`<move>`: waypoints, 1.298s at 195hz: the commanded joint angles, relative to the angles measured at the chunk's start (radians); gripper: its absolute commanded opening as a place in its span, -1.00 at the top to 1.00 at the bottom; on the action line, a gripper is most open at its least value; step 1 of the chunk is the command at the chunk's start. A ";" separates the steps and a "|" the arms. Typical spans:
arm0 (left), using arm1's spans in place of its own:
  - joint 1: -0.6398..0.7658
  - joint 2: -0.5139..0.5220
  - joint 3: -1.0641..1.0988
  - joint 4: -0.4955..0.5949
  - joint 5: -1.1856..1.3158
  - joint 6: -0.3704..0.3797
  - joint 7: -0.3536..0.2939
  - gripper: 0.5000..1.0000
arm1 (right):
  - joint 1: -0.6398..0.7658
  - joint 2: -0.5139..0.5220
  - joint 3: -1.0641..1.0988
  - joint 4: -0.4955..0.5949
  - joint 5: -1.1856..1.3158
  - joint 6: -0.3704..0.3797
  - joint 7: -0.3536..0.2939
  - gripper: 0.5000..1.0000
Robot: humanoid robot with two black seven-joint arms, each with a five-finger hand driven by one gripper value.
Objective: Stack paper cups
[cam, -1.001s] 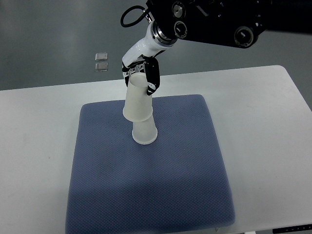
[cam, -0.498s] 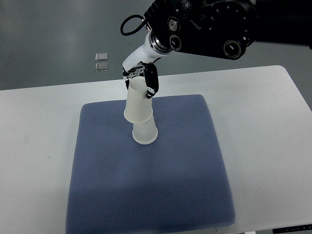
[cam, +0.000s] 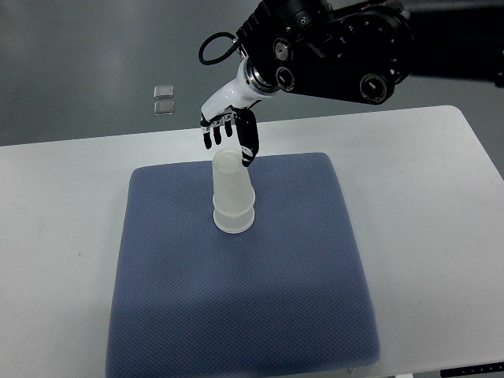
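Two white paper cups [cam: 231,193] stand upside down, one nested over the other, on the blue-grey mat [cam: 244,299]. The stack leans slightly toward the back left. My right hand [cam: 229,134] hovers just above and behind the top of the stack, its black-tipped fingers [cam: 249,142] spread and clear of the cup. The right arm [cam: 331,47] reaches in from the upper right. No left arm shows.
The mat lies on a white table [cam: 425,205]. Two small clear squares [cam: 164,98] sit on the grey floor beyond the table's far edge. A black cable loop [cam: 213,43] hangs by the wrist.
The upper cup slid down partly over the lower one. My right hand let go of it and moved slightly down, fingers spreading.
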 commanded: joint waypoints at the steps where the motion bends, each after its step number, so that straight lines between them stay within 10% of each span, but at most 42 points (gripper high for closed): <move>1: 0.000 0.000 0.000 0.001 0.000 0.000 0.000 -1.00 | 0.000 0.000 0.000 0.000 -0.001 -0.001 0.000 -0.33; 99: 0.005 0.000 0.000 0.003 -0.001 0.000 0.000 -1.00 | -0.109 -0.097 0.132 -0.221 0.118 -0.047 0.009 -0.33; 253: 0.005 0.000 0.005 -0.005 0.000 0.000 0.000 -1.00 | -0.772 -0.023 1.207 -0.494 0.449 -0.338 0.103 -0.36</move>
